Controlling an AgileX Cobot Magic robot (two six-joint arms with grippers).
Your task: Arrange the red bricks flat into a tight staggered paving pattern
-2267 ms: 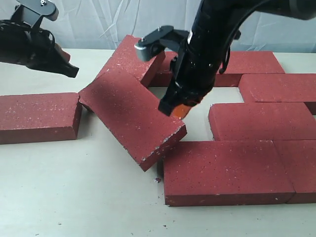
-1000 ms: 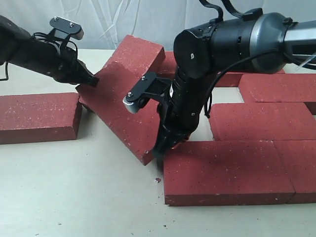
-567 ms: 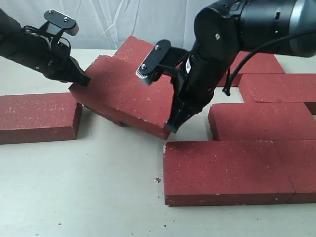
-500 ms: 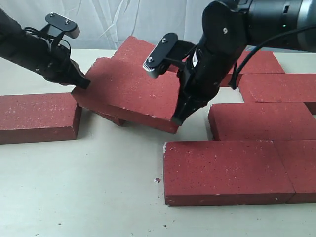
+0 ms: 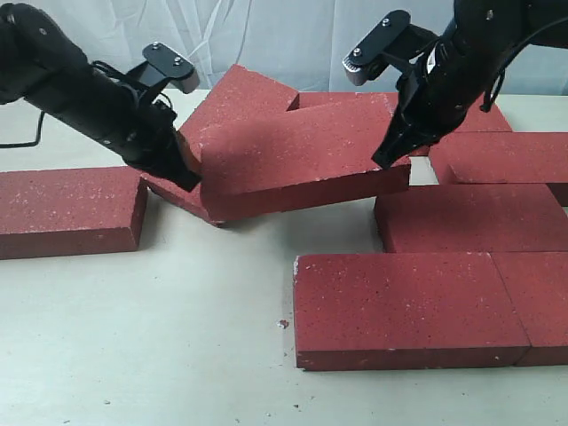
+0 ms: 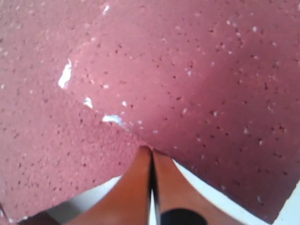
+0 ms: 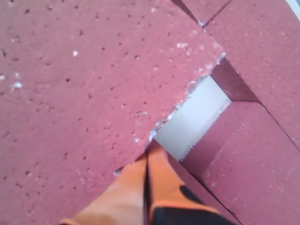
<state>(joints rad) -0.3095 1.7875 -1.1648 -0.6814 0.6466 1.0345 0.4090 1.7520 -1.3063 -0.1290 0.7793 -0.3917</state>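
Observation:
One red brick is held up tilted across the middle, with another slanted red brick behind it. My left gripper is shut, its tip pressed against the tilted brick's left end. In the left wrist view the shut tip touches the seam where two brick faces meet. My right gripper is also shut and pushes at the brick's right end. Its tip sits at that brick's chipped edge, beside a gap of bare table. The brick is held off the table between the two.
A single brick lies flat at the left. Laid bricks form a group on the right: a front one, a middle one, back ones. A small crumb lies on the pale table.
The middle brick swung from a diagonal lie to nearly crosswise, its right end carried back and right by the right gripper. The left gripper moved right, following the brick's left end.

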